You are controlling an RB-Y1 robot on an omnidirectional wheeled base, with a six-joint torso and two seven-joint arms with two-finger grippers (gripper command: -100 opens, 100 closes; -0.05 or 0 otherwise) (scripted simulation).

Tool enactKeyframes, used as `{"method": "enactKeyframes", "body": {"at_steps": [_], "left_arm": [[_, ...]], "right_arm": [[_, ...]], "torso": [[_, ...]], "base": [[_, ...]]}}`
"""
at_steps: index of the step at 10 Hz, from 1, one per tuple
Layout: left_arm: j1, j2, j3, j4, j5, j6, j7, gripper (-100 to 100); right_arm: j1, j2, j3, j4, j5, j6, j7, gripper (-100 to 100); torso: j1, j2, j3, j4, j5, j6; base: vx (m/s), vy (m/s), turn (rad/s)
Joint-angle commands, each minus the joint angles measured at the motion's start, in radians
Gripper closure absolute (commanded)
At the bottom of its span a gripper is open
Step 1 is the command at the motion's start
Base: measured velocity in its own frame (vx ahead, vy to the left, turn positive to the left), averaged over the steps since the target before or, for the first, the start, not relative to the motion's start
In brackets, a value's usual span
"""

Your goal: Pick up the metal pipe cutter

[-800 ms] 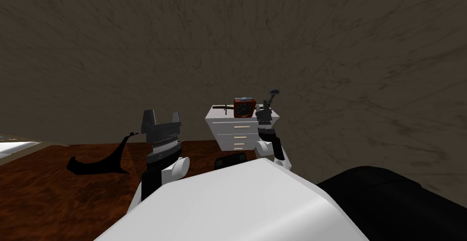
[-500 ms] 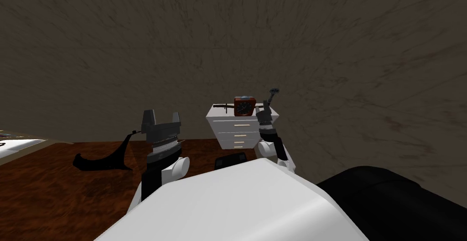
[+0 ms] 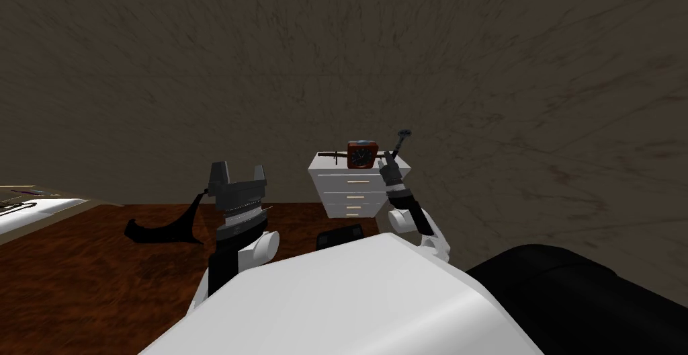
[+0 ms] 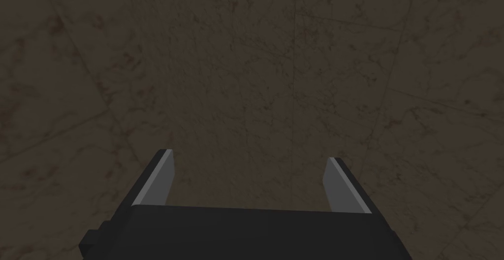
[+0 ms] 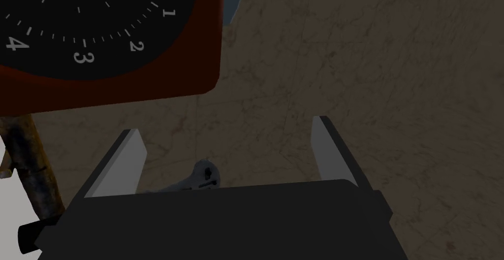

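Head view: white chest of drawers (image 3: 353,189) with a red clock (image 3: 361,155) mid-top, a dark bar (image 3: 330,155) lying toward its left edge, and the pipe cutter (image 3: 402,137) poking up at the right back corner, with the right tool (image 3: 390,161) just below it. The left tool (image 3: 239,167) hangs well off to the left.

Left wrist: fingers spread wide.

Right wrist: fingers apart too. A grey bit of the cutter sits between them, right by the dark body, not pinched. Clock and rusty bar are off to one side.

I'm seeing the clock (image 3: 361,155) sitting on the drawer chest (image 3: 353,189), a long tool (image 3: 329,155) lying left of it, the pipe cutter (image 3: 401,140) right.
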State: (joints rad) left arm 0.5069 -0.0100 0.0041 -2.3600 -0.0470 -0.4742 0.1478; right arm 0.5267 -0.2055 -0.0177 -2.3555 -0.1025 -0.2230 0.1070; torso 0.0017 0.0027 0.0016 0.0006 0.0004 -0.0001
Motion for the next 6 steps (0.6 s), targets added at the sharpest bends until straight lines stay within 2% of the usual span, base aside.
{"method": "enactKeyframes", "body": {"at_steps": [1, 6], "left_arm": [[0.0, 0.0, 0.0, 0.0, 0.0, 0.0, 0.0, 0], [0.0, 0.0, 0.0, 0.0, 0.0, 0.0, 0.0, 0]], "right_arm": [[0.018, -0.046, -0.024, 0.0, 0.007, 0.04, 0.008, -100], [0.063, -0.191, -0.121, 0.002, 0.03, 0.183, 0.035, -100]], "torso": [[0.0, 0.0, 0.0, 0.0, 0.0, 0.0], [0.001, -0.001, -0.001, 0.0, 0.0, 0.0]], "base": [[-0.029, 0.04, 0.051], [-0.02, 0.044, 0.05]]}}
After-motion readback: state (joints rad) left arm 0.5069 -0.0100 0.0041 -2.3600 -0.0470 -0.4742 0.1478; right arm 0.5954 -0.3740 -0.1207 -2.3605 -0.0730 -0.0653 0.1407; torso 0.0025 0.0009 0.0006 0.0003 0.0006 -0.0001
